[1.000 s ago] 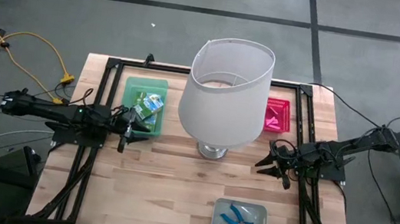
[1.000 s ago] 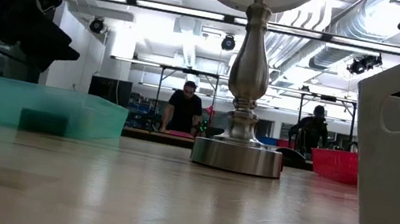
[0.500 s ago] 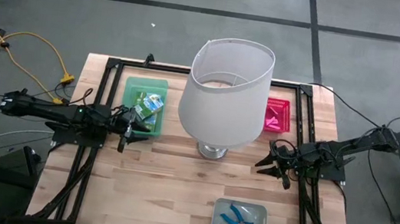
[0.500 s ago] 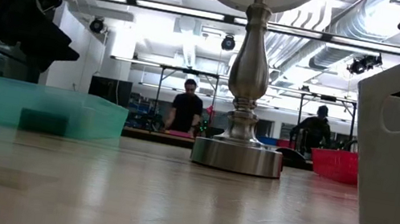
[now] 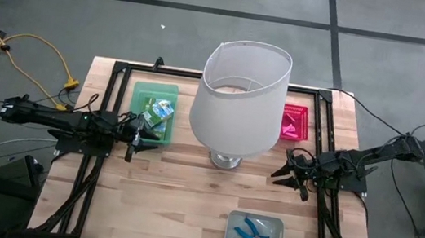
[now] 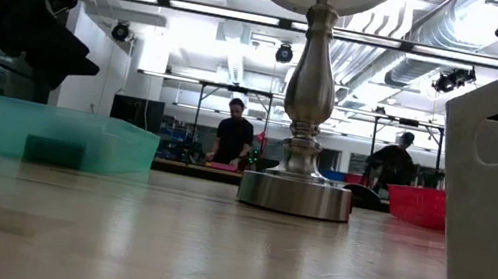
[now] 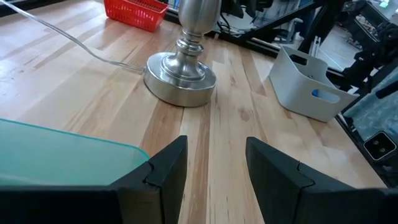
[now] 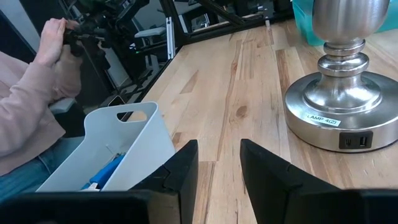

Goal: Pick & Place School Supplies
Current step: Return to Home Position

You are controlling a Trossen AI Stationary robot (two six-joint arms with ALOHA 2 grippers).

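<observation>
High view of the counter (image 5: pixel 186 198): the left claw (image 5: pixel 133 143) sits just beside the green tray (image 5: pixel 144 89) and the right claw (image 5: pixel 285 176) near the red tray (image 5: pixel 297 108), each with fingers apart and gripping nothing, as both wrist views confirm. Crayon boxes (image 5: pixel 159 114) lie in the green tray, pink erasers (image 5: pixel 287 129) in the red tray and blue-handled pliers (image 5: pixel 251 233) in the grey tray (image 5: pixel 257 216), around the central lamp (image 5: pixel 240 98). The step in hand appears to be homing; with no supply seen loose, the next move likely calls only for parking the 2 arms.
</observation>
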